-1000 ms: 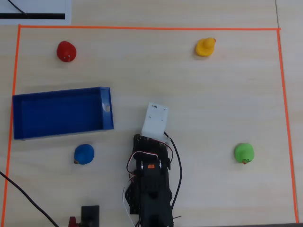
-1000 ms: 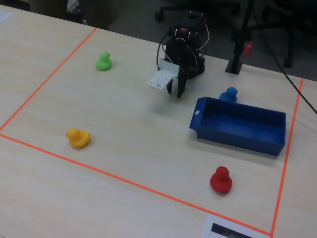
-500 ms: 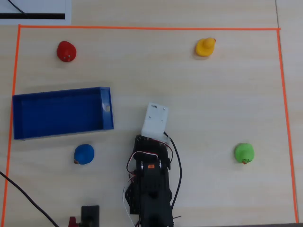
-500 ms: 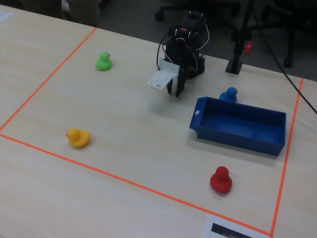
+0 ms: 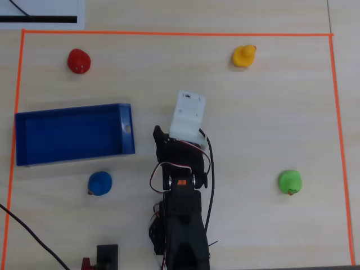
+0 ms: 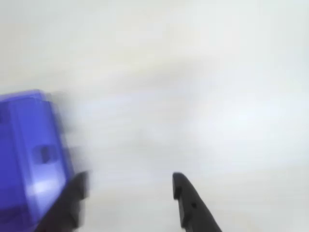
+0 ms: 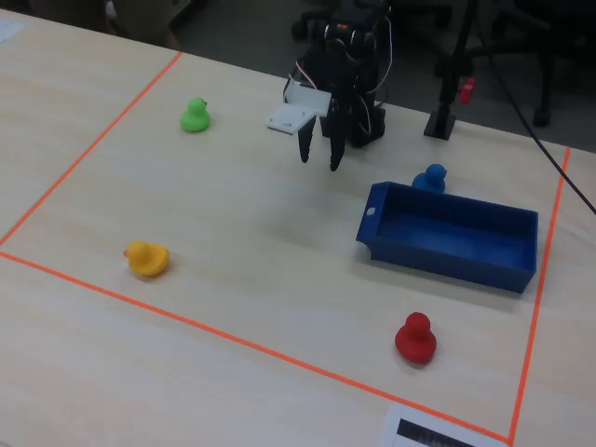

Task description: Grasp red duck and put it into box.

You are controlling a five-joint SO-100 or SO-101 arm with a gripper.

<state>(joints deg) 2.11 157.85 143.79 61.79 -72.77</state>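
Observation:
The red duck (image 5: pixel 79 61) sits on the table at the far left of the overhead view, above the box; in the fixed view (image 7: pixel 415 337) it is in front of the box. The box (image 5: pixel 67 136) is an empty blue tray; in the fixed view (image 7: pixel 449 238) it lies right of the arm. My gripper (image 7: pixel 319 161) hangs open and empty above bare table, next to the box's short end with the white mark. In the blurred wrist view the gripper (image 6: pixel 129 180) is open with nothing between the jaws, and the box (image 6: pixel 29 145) is at the left. The red duck is far from the gripper.
A blue duck (image 5: pixel 100 183) sits just below the box. A yellow duck (image 5: pixel 244 55) is at the top right and a green duck (image 5: pixel 290 181) at the right. Orange tape (image 5: pixel 169 33) frames the work area. A small black stand (image 7: pixel 439 122) is beside the arm base.

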